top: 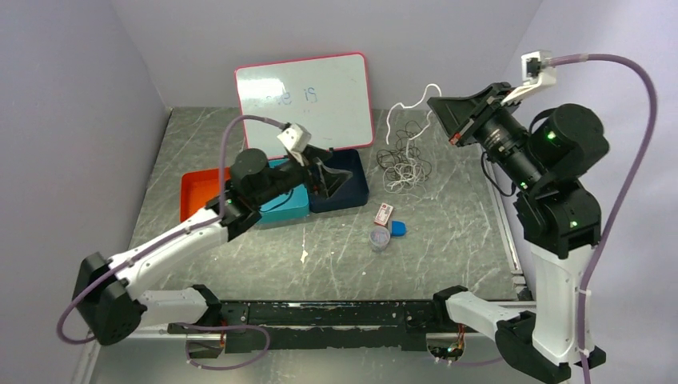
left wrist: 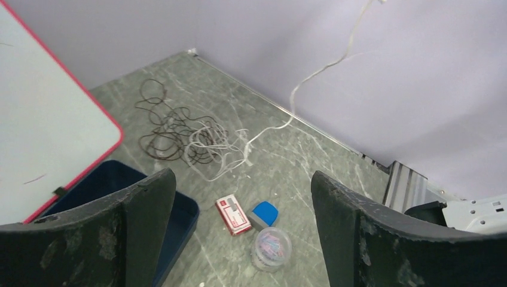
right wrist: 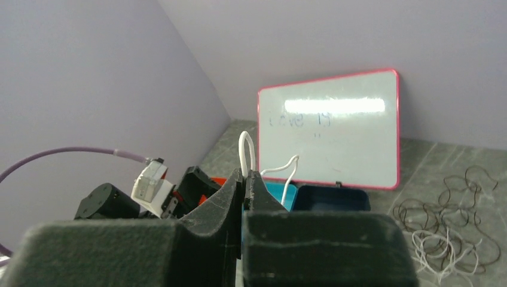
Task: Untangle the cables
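A tangle of thin black and white cables (top: pixel 404 162) lies on the table's far middle, right of the whiteboard; it also shows in the left wrist view (left wrist: pixel 185 134) and the right wrist view (right wrist: pixel 451 230). My right gripper (top: pixel 442 112) is raised above the table and shut on a white cable (right wrist: pixel 245 149). That cable (top: pixel 400 108) runs from the jaws down into the tangle. My left gripper (top: pixel 329 178) is open and empty, hovering over the dark blue tray, left of the tangle.
A whiteboard (top: pixel 308 100) leans on the back wall. An orange tray (top: pixel 198 190), a teal box (top: pixel 288 204) and a dark blue tray (top: pixel 356 188) sit in a row. A small red box (top: pixel 383 214), a blue eraser (top: pixel 397 228) and a clear tub of clips (top: pixel 380 238) lie mid-table.
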Controlling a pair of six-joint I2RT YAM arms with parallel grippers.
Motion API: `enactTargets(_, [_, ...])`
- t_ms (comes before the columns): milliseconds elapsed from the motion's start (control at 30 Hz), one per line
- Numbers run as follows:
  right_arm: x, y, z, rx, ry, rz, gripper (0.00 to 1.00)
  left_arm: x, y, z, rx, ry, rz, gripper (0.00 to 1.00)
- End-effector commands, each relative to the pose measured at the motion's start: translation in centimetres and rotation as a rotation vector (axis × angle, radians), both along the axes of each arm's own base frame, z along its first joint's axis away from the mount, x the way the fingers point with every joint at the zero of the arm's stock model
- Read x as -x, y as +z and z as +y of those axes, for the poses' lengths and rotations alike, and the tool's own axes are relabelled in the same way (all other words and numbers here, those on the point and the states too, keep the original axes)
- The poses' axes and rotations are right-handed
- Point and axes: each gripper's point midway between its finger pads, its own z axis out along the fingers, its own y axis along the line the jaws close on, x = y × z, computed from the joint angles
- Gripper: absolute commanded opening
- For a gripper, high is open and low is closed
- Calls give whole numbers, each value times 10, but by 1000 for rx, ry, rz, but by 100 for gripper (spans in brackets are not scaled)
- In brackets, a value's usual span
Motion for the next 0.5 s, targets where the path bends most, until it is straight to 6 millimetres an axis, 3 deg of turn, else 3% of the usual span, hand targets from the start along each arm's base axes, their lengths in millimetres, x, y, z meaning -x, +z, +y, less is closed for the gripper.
enactTargets(0, [-4,-4,3,-60,6,7,0,5,19,-39,67,-88,-96,88])
enactTargets(233, [-2,9,4,-129,12,-28,0,-2,17,-94,125,-136,-133,91])
enactTargets(467, [3,15,4,-174,26,-41,0,-18,-17,-142,110,-186,-85,92])
